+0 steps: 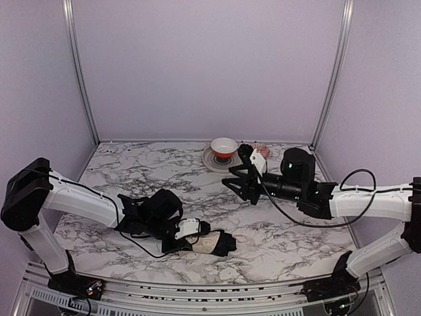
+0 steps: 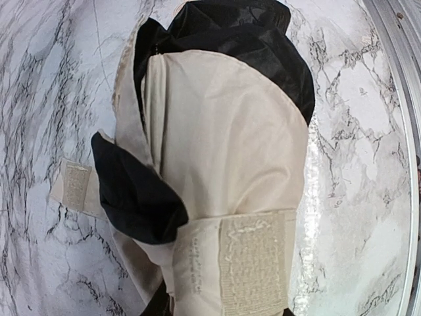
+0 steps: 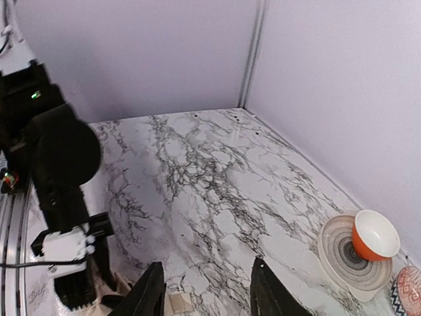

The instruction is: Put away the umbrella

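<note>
- Though only the tips of my left fingers (image 1: 194, 235) show at the bottom edge of the left wrist view, they look clamped on the near end of the umbrella (image 1: 214, 243). It lies rolled on the worktop (image 1: 289, 243) near the front edge, about midway across.
- From that grip the roll's long axis runs straight out ahead of the left fingers, toward the right arm's side. It is cream cloth on top, with black folds at the far end and along one flank.
- A strap (image 2: 253, 263) crosses the roll close to the left wrist camera. A loose tab (image 2: 75, 187) lies flat on the marble beside it, so I judge the wrap not yet fastened.
- My right fingers (image 1: 240, 181) stand apart with nothing between them. They hang above the worktop, farther back than the roll and well apart from it.
- The left arm is plainly the nearer. I'd expect the right to need to come forward and down to meet the free end.
- At the back, a bowl (image 1: 224, 146) sits on a plate (image 1: 212, 160).
</note>
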You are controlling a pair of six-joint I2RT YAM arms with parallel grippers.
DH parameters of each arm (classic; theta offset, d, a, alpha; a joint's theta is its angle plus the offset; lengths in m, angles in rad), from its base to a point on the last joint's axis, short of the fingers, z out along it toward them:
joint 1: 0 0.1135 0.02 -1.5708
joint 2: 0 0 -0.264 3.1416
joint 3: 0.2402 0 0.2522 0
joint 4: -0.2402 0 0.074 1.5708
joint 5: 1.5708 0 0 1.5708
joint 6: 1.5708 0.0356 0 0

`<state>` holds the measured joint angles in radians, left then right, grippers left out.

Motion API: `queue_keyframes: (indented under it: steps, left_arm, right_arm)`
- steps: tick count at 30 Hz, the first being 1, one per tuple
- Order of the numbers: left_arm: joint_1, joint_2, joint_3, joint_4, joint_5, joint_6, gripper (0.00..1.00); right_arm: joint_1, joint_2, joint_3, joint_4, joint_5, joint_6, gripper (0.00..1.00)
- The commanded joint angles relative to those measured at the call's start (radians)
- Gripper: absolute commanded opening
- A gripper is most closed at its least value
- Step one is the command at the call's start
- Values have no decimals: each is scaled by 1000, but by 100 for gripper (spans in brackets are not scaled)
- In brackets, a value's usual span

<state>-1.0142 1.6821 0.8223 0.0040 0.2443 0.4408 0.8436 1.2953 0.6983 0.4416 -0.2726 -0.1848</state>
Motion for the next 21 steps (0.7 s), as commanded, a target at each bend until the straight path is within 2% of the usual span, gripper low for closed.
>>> queue_keyframes:
  steps: [1,5,8,11,15,19,21]
  left_arm:
    - [-90,12,-66,-55,-106,129,0]
    - [-171,-15,-84,-38,-238,157,0]
    - [-166,-62,-140,35,-311,100,0]
    - [-122,-96,-126,65,-387,15,0]
    - [-72,-153,-55,51,-488,-48,0]
    - [-56,-236,53,-73,-520,-84,0]
    - [-56,-282,102,-132,-545,-99,0]
  right_arm:
    - [-71,37,120,-392,45,230,45]
    - [-73,140,205,-561,-40,275,46]
    - [-73,189,219,-612,-51,286,46]
    - [-90,200,207,-574,-21,307,46]
    - [-113,162,182,-469,-84,280,47]
    - [-113,84,90,-335,-146,179,50]
    - [-113,51,11,-208,-195,152,52]
